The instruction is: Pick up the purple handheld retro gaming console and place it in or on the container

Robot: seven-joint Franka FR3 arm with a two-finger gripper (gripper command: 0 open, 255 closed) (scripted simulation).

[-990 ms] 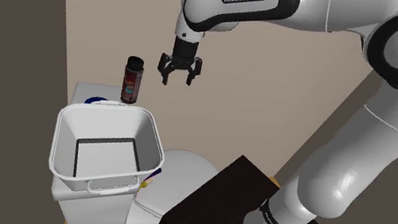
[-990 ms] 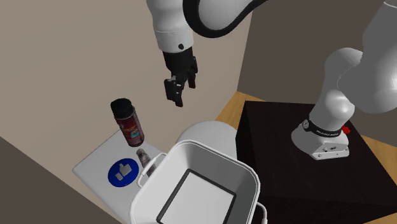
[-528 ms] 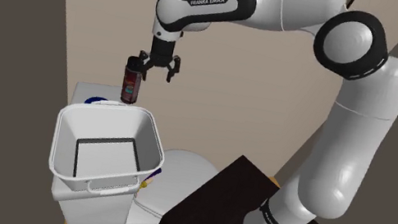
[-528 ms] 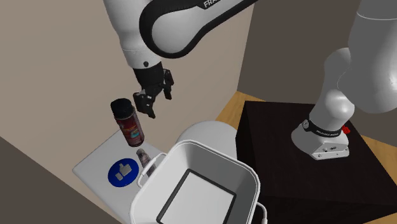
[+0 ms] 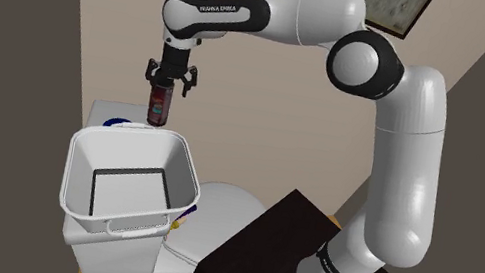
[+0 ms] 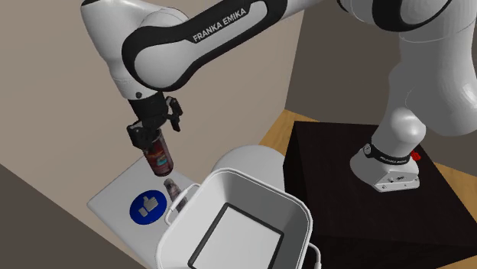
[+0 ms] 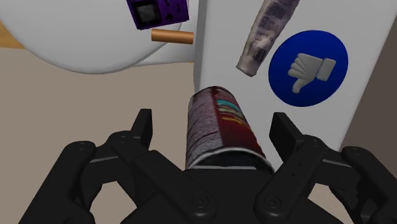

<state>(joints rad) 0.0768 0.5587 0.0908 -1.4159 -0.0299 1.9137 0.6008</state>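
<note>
One purple console, one can, one bin.

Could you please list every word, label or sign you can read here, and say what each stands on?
"FRANKA EMIKA": on the white robot arm's dark link.
White thumb sign, no words: on the round blue disc.
Print on the dark red cylindrical can: too blurred to read.
</note>
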